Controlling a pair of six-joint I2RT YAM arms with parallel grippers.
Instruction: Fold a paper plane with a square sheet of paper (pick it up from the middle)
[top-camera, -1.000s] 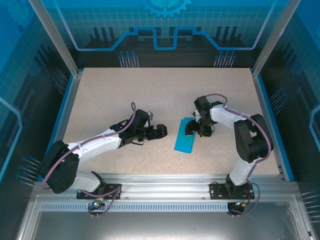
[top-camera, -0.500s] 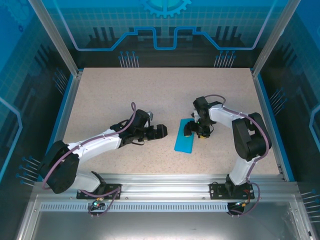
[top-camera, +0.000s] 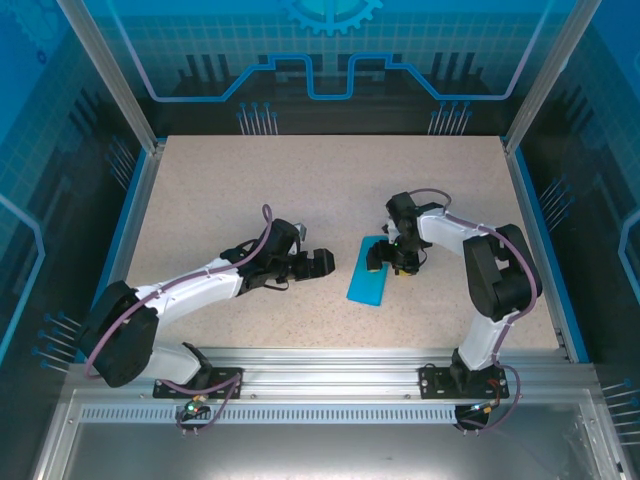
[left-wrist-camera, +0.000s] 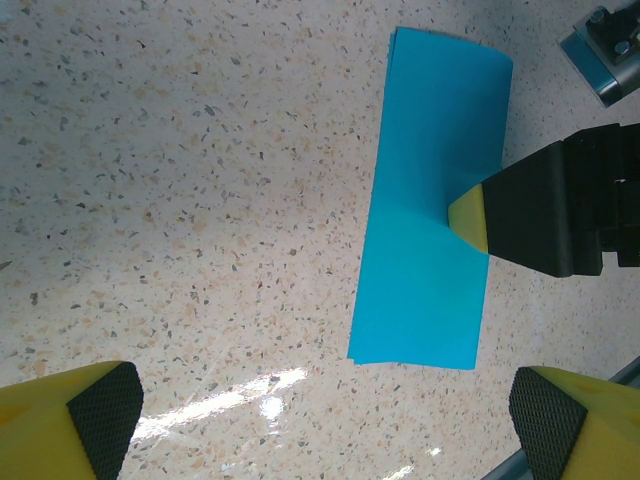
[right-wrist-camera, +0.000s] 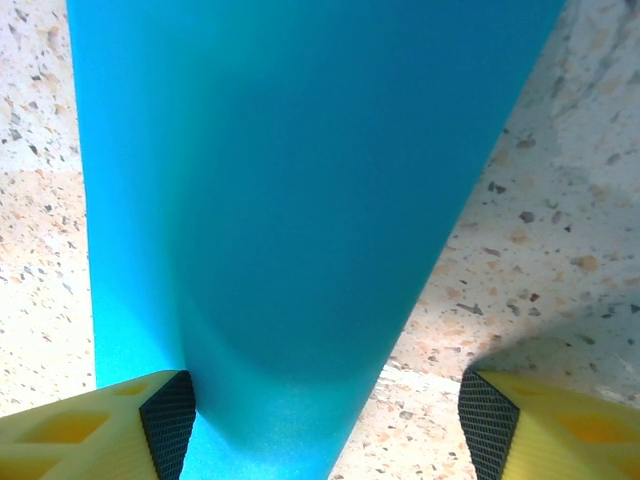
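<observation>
Thin teal-blue paper sheet (top-camera: 366, 287), folded rectangular, frame centre. Right gripper (top-camera: 388, 263), jaws part-open and grasping nothing, presses one fingertip (left-wrist-camera: 468, 215) down, probably pinning the fold. Left gripper (top-camera: 319, 262) hovers at centre-left, wide open and empty.

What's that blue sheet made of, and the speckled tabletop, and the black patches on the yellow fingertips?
Blue sheet: thin matte paper, apparently; it lies folded flat with crisp edges. Tabletop: speckled stone or laminate imitating it, slightly glossy judging by the glare. Black patches: probably rubber, given their fine cross-hatched texture. Yellow fingertips: look like smooth plastic.
</observation>
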